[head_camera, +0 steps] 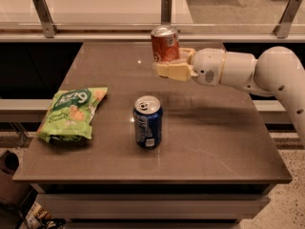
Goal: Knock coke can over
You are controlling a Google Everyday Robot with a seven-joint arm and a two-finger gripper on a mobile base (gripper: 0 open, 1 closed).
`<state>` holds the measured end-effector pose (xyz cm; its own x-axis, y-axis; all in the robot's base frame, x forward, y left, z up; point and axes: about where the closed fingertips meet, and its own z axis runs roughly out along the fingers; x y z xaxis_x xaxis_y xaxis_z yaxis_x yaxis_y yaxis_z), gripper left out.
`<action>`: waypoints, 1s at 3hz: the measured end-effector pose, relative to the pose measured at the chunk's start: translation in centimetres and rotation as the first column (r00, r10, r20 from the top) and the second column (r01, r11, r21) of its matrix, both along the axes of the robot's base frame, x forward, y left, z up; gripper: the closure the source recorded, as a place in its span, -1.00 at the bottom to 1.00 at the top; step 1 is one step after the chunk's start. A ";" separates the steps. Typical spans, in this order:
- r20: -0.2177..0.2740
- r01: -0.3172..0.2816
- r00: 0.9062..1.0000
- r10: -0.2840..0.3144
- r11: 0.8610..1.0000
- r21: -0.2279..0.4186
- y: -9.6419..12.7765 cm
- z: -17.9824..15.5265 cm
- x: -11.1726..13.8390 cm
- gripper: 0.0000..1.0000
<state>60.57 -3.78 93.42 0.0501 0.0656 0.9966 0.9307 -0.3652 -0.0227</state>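
Coke can (165, 43): glossy red-orange metal cylinder, white script, silver top. Held in the air above matte brown table (214, 142). Long axis close to vertical, tipped a little, top leaning slightly left. Gripper (170, 66): blocky cream plastic, at can's lower part from the right, touching it. Closed, clamped on can. Smooth white rounded arm (248, 70) reaching in from right. Dark blue can (147, 122) upright near table middle, well apart from coke can. Crinkled green chip bag (72, 113) lying flat at left.
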 end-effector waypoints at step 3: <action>-0.074 -0.007 0.997 -0.001 0.994 -0.109 1.8 -5.1 -1.0 1.00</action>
<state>59.58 -1.99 88.30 0.1234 0.1743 0.9769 0.9290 -0.3663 -0.0519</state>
